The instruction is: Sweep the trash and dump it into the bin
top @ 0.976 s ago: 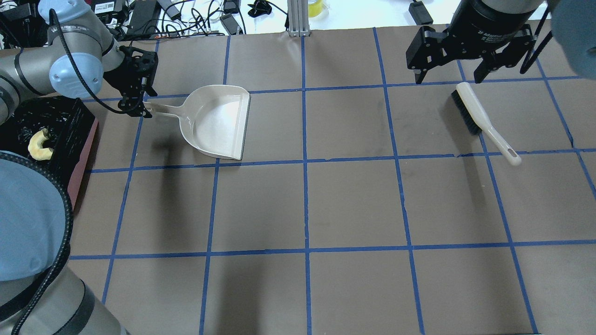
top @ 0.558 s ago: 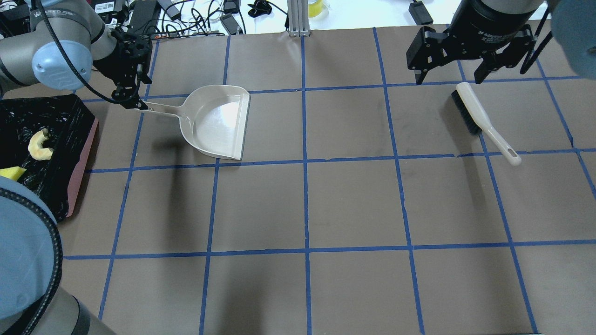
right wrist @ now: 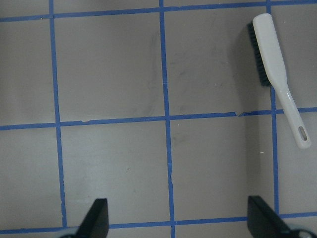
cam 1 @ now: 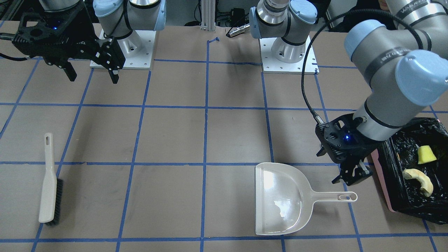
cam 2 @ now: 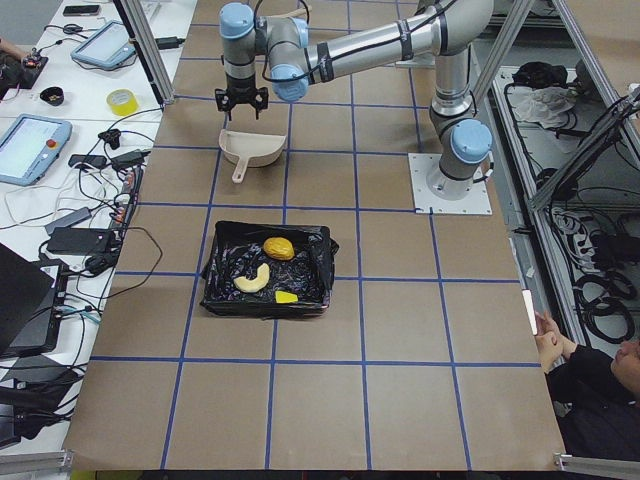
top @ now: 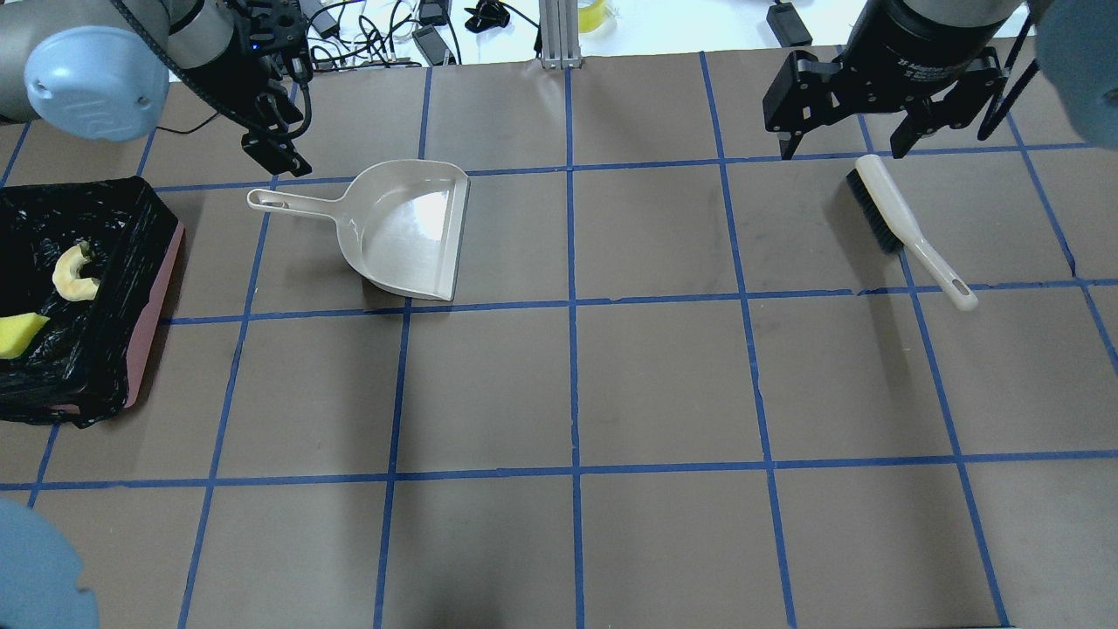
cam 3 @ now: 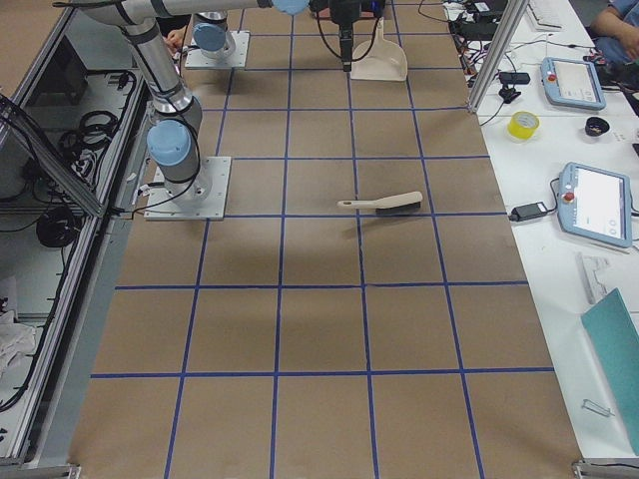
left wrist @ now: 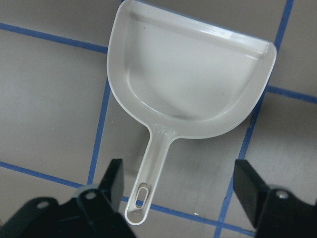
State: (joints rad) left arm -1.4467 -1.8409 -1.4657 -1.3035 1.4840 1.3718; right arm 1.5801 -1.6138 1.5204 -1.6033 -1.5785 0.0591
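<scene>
While the left tool point(left wrist: 179, 168) hangs above the end of the dustpan's handle, its fingers stand wide apart and hold nothing; in the left wrist view we see the handle lying on the tabletop point(top: 664, 384) below the gap, clear of both fingers. The beige dustpan point(top: 410, 231) rests flat and empty, its straight open lip turned toward the middle of the tabletop and its handle pointing toward the bin. The bin point(top: 160, 288), pink with a crinkled black bag lining, sits at the robot's left end of the tabletop, near the dustpan but not touching it. All the trash we can find is inside it: the curved croissant-like piece point(top: 74, 273) and the yellow sponge-like wedge point(top: 19, 334) show in the overhead view, and the side view from the left adds the golden-brown potato-shaped lump point(cam 2: 279, 247), which lies toward the bin's edge nearer the dustpan. Well apart, on the robot's right, the right tool point(top: 841, 150) is raised above the tabletop with its fingers also spread wide and empty. Near it lies the hand brush point(top: 891, 205), flat on the tabletop, black bristles to one side, its handle with the hanging hole slanting away from the tool.
</scene>
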